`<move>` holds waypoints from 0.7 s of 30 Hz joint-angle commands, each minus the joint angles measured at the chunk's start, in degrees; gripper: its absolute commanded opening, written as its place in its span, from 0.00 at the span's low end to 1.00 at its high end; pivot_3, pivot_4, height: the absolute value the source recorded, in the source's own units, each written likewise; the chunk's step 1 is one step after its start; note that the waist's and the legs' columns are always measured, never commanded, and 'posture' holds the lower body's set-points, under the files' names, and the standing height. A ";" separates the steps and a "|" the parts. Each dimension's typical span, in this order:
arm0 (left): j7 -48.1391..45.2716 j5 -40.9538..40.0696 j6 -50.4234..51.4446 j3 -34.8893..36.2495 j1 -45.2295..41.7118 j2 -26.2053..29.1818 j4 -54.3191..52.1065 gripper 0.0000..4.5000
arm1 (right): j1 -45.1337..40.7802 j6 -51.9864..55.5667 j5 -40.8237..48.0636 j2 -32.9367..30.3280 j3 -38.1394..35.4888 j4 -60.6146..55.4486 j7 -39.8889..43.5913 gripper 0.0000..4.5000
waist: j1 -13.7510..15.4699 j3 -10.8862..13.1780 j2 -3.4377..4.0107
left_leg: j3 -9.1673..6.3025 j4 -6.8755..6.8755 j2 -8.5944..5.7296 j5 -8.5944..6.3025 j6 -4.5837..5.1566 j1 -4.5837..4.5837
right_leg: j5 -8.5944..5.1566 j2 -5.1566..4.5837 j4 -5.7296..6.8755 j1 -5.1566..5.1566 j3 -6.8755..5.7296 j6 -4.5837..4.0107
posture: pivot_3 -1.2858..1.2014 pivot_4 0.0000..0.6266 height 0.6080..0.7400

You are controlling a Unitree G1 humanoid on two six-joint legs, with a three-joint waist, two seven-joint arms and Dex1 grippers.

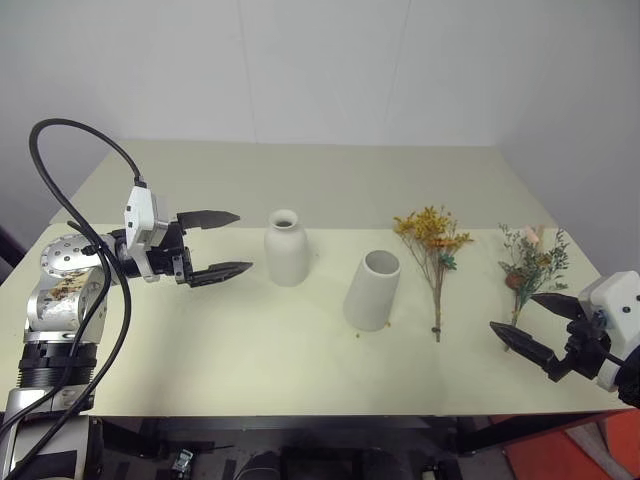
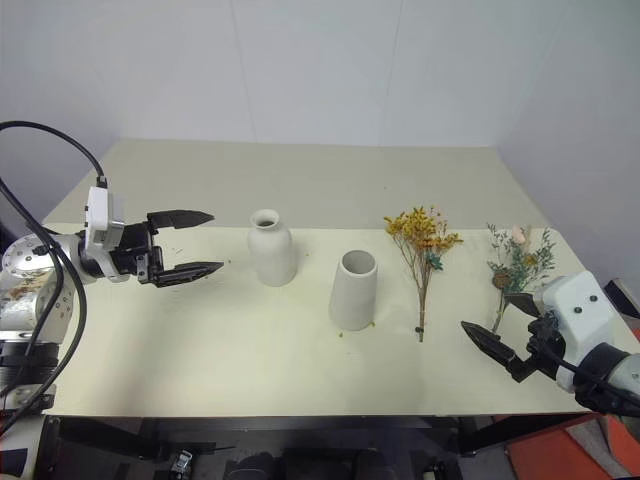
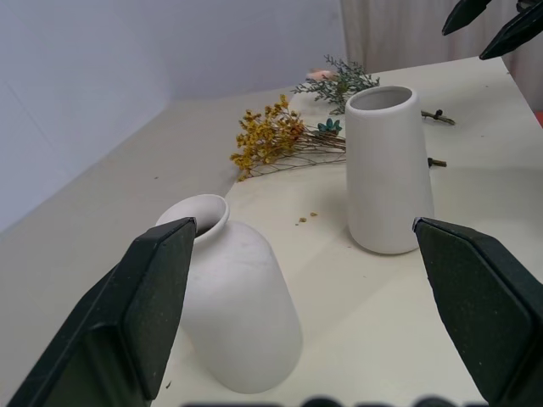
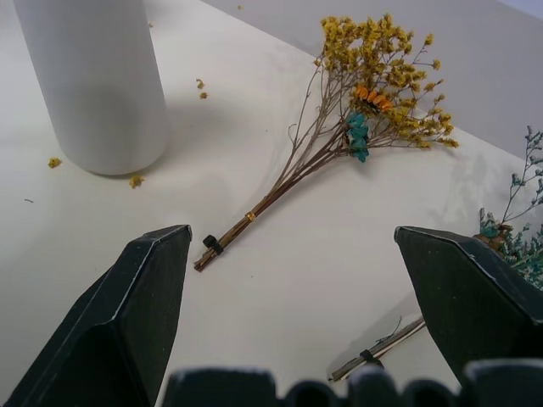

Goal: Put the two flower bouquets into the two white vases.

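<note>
1. On the pale worktop (image 1: pixel 200 350) nothing has gone into a vase yet: both bouquets lie flat and both vases stand empty.
2. Right claw (image 1: pixel 528 325) hangs with its jaws spread wide and empty, at the near right of the worktop, just by the stem end of the grey-green bouquet (image 1: pixel 532 260).
3. That bouquet's long axis runs from the sprigs at the far end back to the stem tip nearest the right claw; the claw looks best placed to take it low on the stem.
4. Beside it, toward the middle, the yellow bouquet (image 1: pixel 433 236) lies much the same way, blossoms far and tied stems near, also on the right arm's side.
5. Left claw (image 1: pixel 222 243) is likewise wide open and holding nothing, levelled at the bottle-shaped vase (image 1: pixel 286 248) just in front of it.
6. Between that vase and the yellow bouquet stands the tapered vase (image 1: pixel 373 290), upright, mouth clear.
</note>
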 commanded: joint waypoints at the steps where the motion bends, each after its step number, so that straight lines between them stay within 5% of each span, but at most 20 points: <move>1: -0.18 -0.12 -0.84 1.07 -1.16 0.88 -0.30 0.99 | -0.43 -0.16 0.42 -0.01 -1.19 -1.01 -0.43 1.00 | 0.02 0.00 0.00 | 0.00 0.00 0.00 0.00 0.00 0.00 | 0.00 0.00 0.00 0.00 0.00 0.00 | 0.52 0.24 1.00; 15: -0.91 0.35 -1.30 0.53 -1.02 0.73 -0.07 0.99 | -4.86 13.42 7.87 -7.18 -1.11 0.54 -0.57 1.00 | -0.03 0.00 0.00 | 0.01 0.00 0.00 0.00 0.00 0.01 | 0.00 0.00 0.00 0.00 0.01 -0.01 | 0.52 0.24 1.00; 21: -1.37 -0.65 1.96 -2.64 -3.57 -2.42 -1.68 0.99 | -17.92 19.22 7.82 -12.64 12.65 9.28 -1.78 1.00 | 0.01 -0.01 -0.02 | 0.00 0.05 0.00 0.00 0.00 -0.01 | 0.00 -0.01 -0.03 0.02 -0.01 -0.02 | 0.52 0.24 1.00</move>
